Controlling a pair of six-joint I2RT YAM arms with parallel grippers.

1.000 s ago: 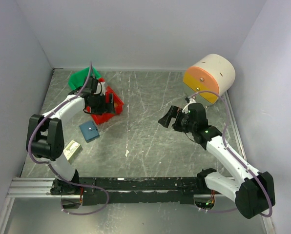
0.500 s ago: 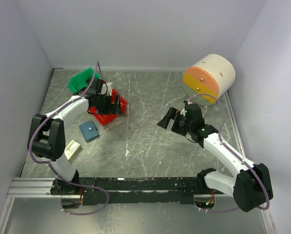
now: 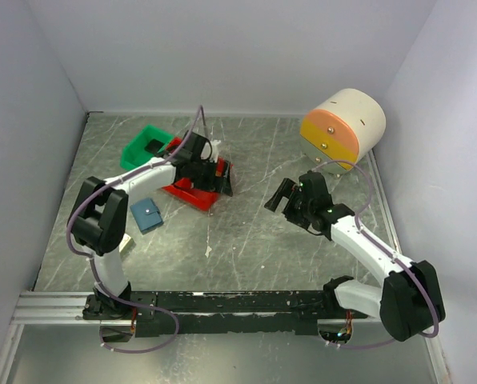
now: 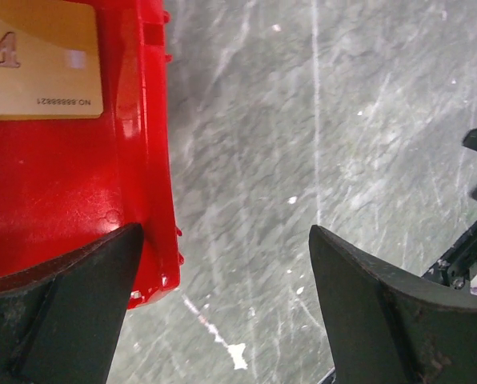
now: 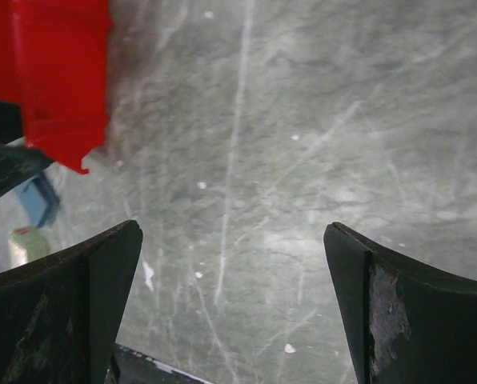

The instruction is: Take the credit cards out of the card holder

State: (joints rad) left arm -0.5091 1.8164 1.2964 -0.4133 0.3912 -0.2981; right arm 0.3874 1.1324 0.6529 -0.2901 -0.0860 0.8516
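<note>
Farther right than before, red bin (image 3: 192,194) at spread left fingers (image 4: 54,320); right fingers (image 5: 46,320) spread.

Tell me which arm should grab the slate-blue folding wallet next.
Likely left: the slate-blue folding wallet lies left of centre, near the open left gripper at the red plastic bin; the right gripper is farther off.
</note>
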